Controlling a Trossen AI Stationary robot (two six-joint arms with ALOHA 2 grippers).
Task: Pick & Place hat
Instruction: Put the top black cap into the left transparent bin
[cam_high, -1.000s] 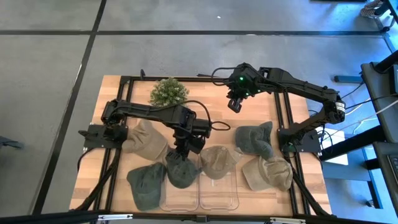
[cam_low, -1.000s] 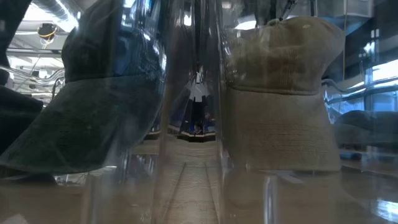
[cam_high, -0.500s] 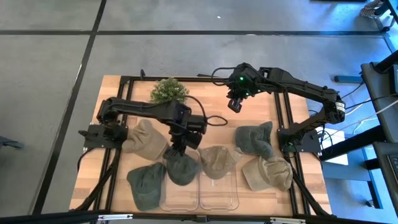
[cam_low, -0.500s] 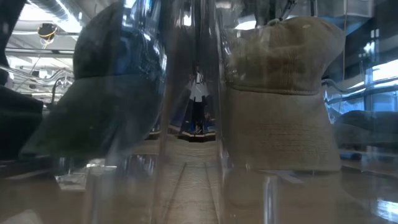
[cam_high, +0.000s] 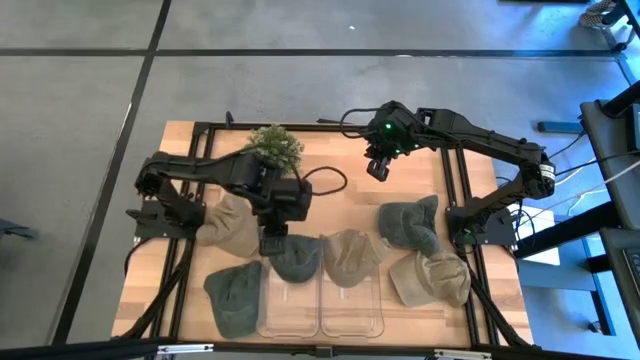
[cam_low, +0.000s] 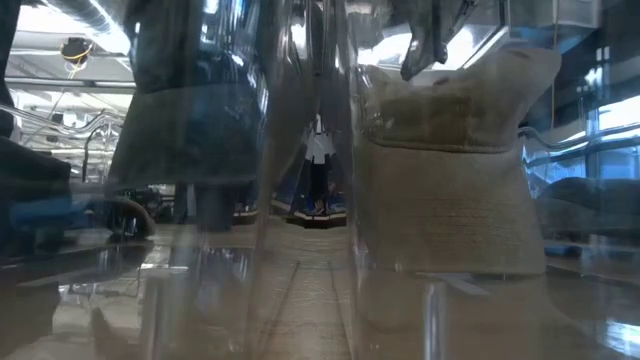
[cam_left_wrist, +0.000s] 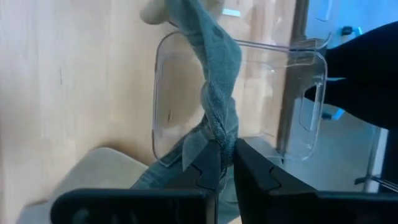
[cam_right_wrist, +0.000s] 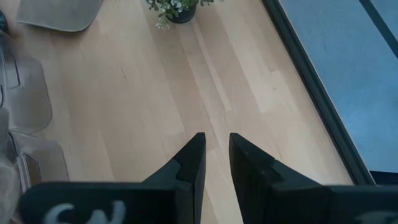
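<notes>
From above, a wood table (cam_high: 190, 140) on grey floor: the left gripper (cam_high: 270, 243) holds a dark green cap (cam_high: 293, 262) at the left bin's (cam_high: 290, 318) far rim; the right gripper (cam_high: 376, 168) waits well apart. Left wrist view: jaws clenched on limp, twisted cloth hanging toward the clear, rigid bin. Right wrist view: jaws slightly parted, empty.

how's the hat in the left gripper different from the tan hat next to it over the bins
The green hat is dark green; the tan hat is pale khaki. The green hat is pinched in the left gripper and hangs stretched over the left bin; the tan hat lies ungripped over the right bin. Both are soft caps.
</notes>
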